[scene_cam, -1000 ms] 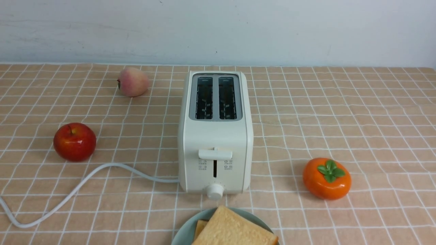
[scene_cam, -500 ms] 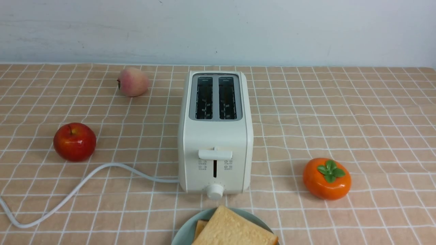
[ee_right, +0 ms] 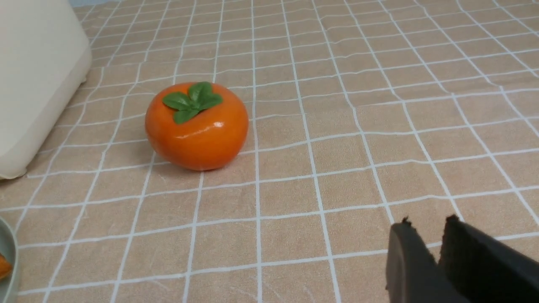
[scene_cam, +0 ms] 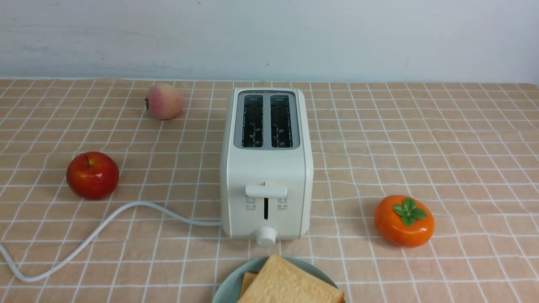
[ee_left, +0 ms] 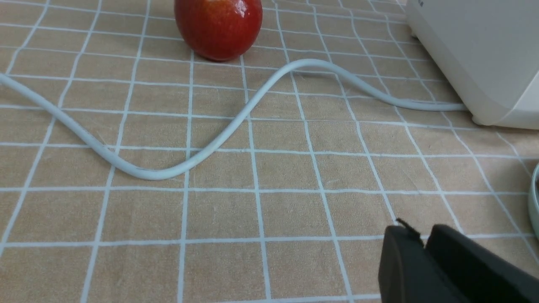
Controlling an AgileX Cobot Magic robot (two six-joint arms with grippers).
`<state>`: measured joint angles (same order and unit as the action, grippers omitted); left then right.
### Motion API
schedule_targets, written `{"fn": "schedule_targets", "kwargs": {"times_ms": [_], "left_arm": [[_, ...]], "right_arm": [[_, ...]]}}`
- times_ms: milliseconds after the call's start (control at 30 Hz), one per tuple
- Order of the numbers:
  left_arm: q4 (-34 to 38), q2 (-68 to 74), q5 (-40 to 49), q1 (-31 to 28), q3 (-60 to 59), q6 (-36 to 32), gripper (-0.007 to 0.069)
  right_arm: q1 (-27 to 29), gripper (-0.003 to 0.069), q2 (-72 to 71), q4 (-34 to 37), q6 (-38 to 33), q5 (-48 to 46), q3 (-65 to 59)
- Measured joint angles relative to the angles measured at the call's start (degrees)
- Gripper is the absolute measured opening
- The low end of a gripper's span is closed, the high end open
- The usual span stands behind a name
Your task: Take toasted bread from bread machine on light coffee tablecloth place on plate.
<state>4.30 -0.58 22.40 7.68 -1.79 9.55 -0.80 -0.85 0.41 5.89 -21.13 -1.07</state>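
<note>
The cream-white bread machine (scene_cam: 266, 168) stands mid-table on the light coffee tablecloth (scene_cam: 421, 139), both slots empty. Two toasted bread slices (scene_cam: 288, 283) lie stacked on the pale teal plate (scene_cam: 229, 286) at the front edge, just before the toaster. Neither gripper shows in the front view. In the left wrist view my left gripper (ee_left: 421, 235) is shut and empty, low over the cloth, with the toaster (ee_left: 480, 54) and plate rim (ee_left: 534, 198) beyond it. In the right wrist view my right gripper (ee_right: 427, 225) is partly open and empty over bare cloth; the toaster (ee_right: 33, 75) and plate rim (ee_right: 6, 261) show at the edge.
A red apple (scene_cam: 92, 175) sits left of the toaster, a peach (scene_cam: 164, 101) at the back left, an orange persimmon (scene_cam: 404, 220) at the right. The thick white cord (scene_cam: 105, 223) loops from the toaster toward the front left edge.
</note>
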Motion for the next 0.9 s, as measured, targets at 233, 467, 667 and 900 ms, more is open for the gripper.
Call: {"fn": "schedule_targets", "kwargs": {"times_ms": [233, 467, 667, 900], "left_arm": [[0.0, 0.0, 0.0, 0.0, 0.0, 0.0, 0.0073], [0.0, 0.0, 0.0, 0.0, 0.0, 0.0, 0.0080], [0.0, 0.0, 0.0, 0.0, 0.0, 0.0, 0.0081], [0.0, 0.0, 0.0, 0.0, 0.0, 0.0, 0.0084]], "right_arm": [[0.0, 0.0140, 0.0, -0.4, 0.0, 0.0, 0.0], [0.0, 0.0148, 0.0, -0.4, 0.0, 0.0, 0.0], [0.0, 0.0148, 0.0, -0.4, 0.0, 0.0, 0.0], [0.0, 0.0153, 0.0, -0.4, 0.0, 0.0, 0.0]]}}
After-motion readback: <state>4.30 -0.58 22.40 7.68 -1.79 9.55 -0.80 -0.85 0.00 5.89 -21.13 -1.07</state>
